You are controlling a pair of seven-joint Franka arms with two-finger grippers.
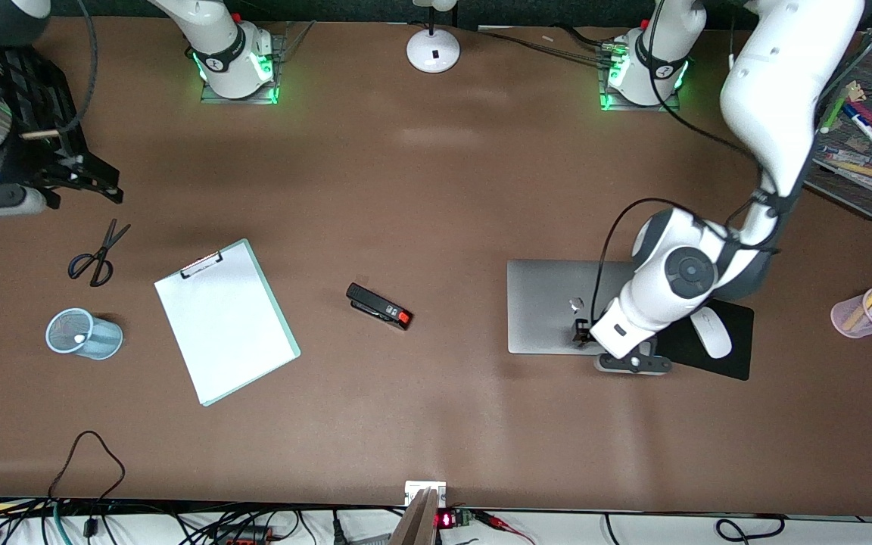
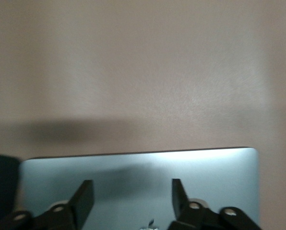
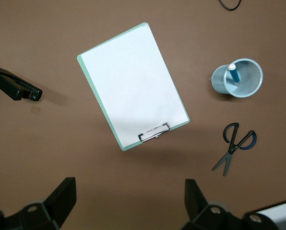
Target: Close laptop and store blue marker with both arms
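Left gripper (image 2: 132, 191) first: its 2 fingers (image 2: 83, 199) stand apart with nothing between them, moving well above the closed lid of the laptop (image 2: 220, 177), low in the left wrist frame. From the front, the laptop (image 1: 549, 303) lies flat and shut in the middle band of the frame, toward the left arm's end, with the mouse pad (image 1: 735, 356) just beside it.

The right gripper (image 3: 128, 191) is spread wide and empty too, along the bottom edge of its own frame, over bare table near the clipboard (image 3: 133, 86). That arm is still moving.

The blue marker (image 3: 233, 74) stands in the mesh cup (image 3: 251, 81), in the upper part of the right wrist frame, with the scissors (image 3: 234, 146) below it.

So we'd say both jobs look done, and the step in hand is just moving away cleanly. We'd keep the left gripper up off the lid while swinging away, so a fingertip doesn't drag the laptop or scratch it. We'd also watch the mouse (image 1: 711, 333) under the arm.
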